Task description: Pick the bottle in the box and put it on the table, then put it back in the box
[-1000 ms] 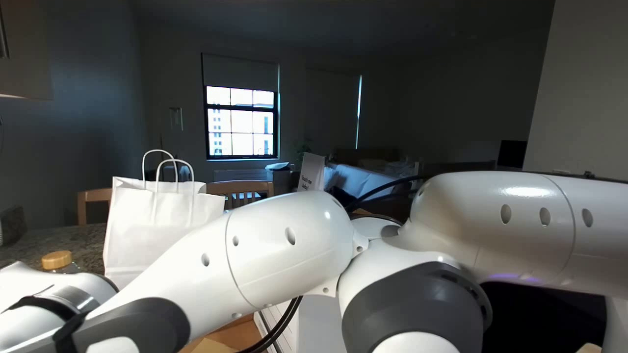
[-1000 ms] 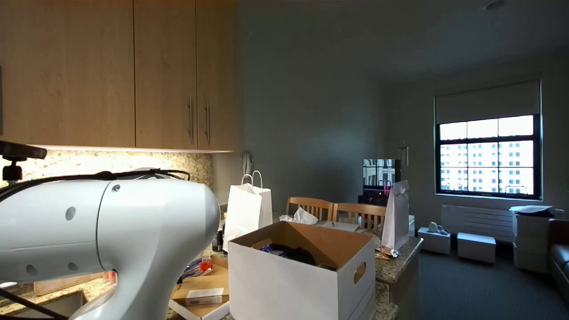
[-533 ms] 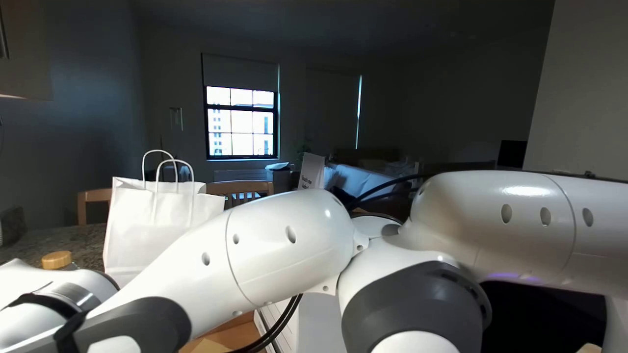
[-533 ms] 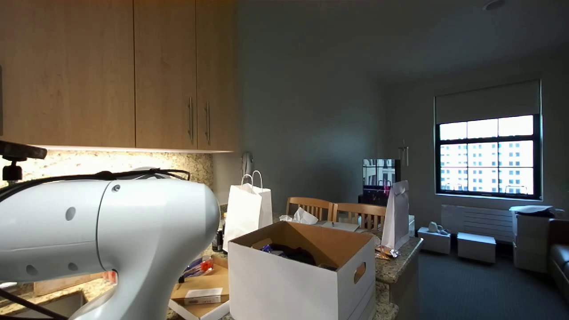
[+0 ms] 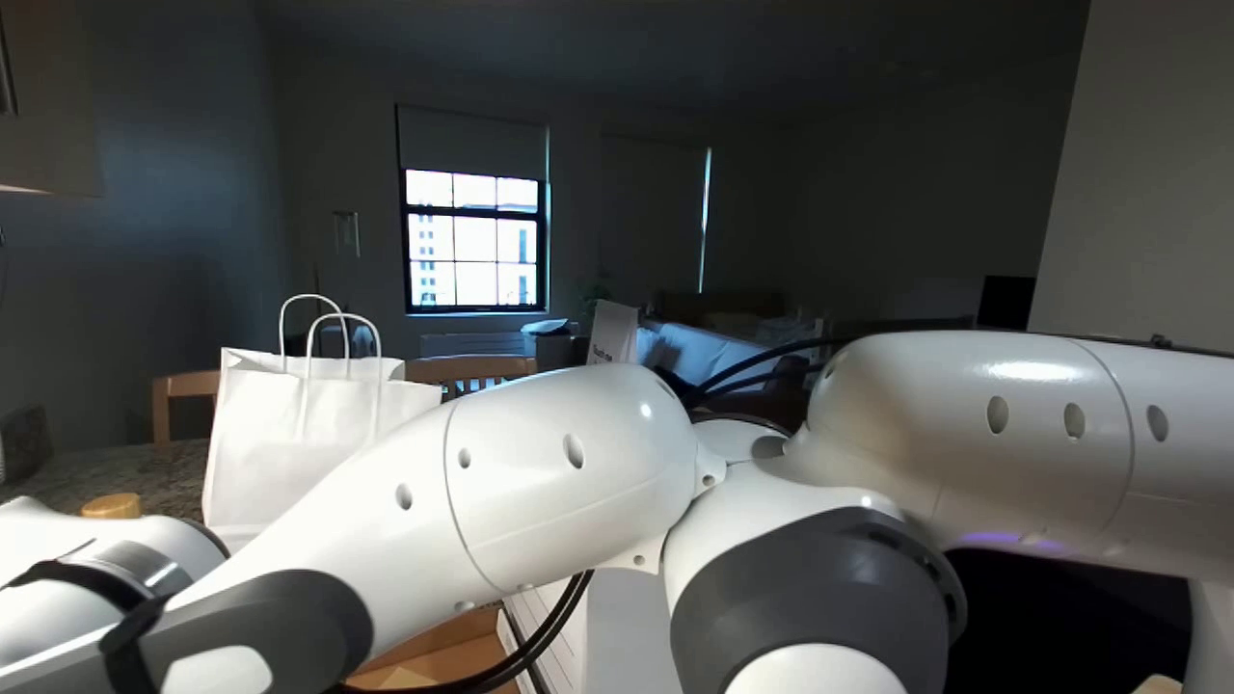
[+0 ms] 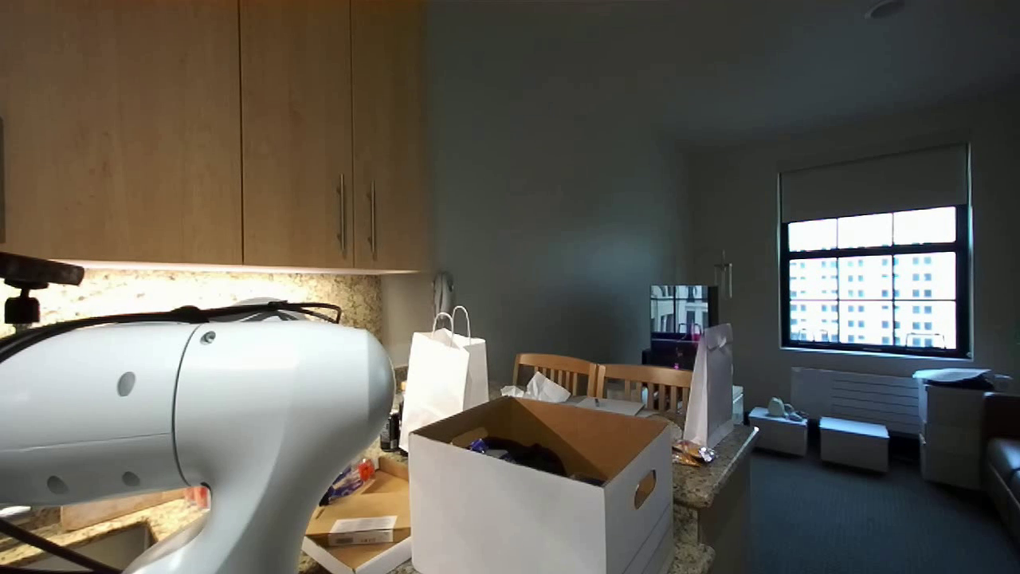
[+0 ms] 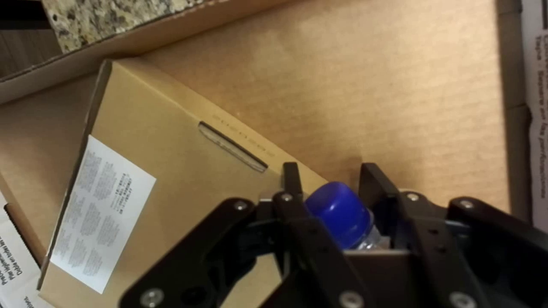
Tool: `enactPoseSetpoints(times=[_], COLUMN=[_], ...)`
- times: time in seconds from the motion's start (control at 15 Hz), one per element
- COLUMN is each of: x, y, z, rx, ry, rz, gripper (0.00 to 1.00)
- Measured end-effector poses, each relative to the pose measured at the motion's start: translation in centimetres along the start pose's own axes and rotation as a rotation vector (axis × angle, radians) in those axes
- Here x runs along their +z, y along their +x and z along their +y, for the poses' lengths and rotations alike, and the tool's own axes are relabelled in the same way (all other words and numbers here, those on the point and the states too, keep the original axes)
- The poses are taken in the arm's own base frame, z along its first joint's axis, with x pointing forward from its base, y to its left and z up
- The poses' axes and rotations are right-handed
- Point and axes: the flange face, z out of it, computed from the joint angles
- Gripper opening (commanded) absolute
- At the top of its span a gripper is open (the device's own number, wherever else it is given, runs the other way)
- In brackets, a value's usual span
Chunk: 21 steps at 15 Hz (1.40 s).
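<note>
Blue-capped clear plastic bottle [image 7: 342,218], one: in the wrist view, inside the shallow brown-lined tray [image 7: 406,85], just beside a tan packing box [image 7: 180,205] bearing a white label [image 7: 102,214]. Body mostly hidden; upright or tilted, cannot tell. Black gripper [image 7: 330,173], one — fingers [image 7: 292,175] apart, one to each side of the cap [image 7: 336,207]; whether they pinch it or merely flank it, cannot tell. Large white carton [image 6: 510,510], one: in an exterior view, just right of the tray, open-topped, brown within, oval hand-hole [image 6: 645,489] in its right wall, dark and blue contents [image 6: 534,456] inside. White paper bag [image 6: 438,375], one: upright, twin-handled, seen in both exterior views. Tall pale bag [image 6: 712,391], one: in an exterior view, farther off than the carton and to its right, on the speckled counter [image 6: 709,482] — crinkled packets [image 6: 695,453] near its foot. White arm [image 5: 569,482], one: near and large in both exterior views, partly hiding an orange lid [image 5: 113,506] at left.
</note>
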Motion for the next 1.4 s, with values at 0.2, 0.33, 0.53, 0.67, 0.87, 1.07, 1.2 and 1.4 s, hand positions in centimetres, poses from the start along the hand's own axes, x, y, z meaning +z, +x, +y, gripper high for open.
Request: enactPoseSetpoints(times=[0.2, 0.33, 0.53, 0.67, 0.87, 1.07, 1.2, 1.4], x=[0.0, 0.0, -0.2, -0.8, -1.4, -1.2, -0.7, 0.2], y=[0.0, 0.0, -0.7, -1.2, -1.6, -1.6, -1.5, -1.5], z=[0.0, 0.0, -0.2, -0.4, -0.6, -0.6, -0.6, -0.5], rx=[0.0, -0.001, -0.009, -0.015, -0.019, -0.021, -0.021, -0.021], ry=[0.0, 0.0, 0.009, 0.021, 0.035, 0.037, 0.029, 0.016], rz=[0.0, -0.001, -0.01, -0.012, -0.014, -0.014, -0.016, -0.018], gripper=[0.65, 0.71, 0.9, 0.98, 0.86, 0.94, 0.85, 0.9])
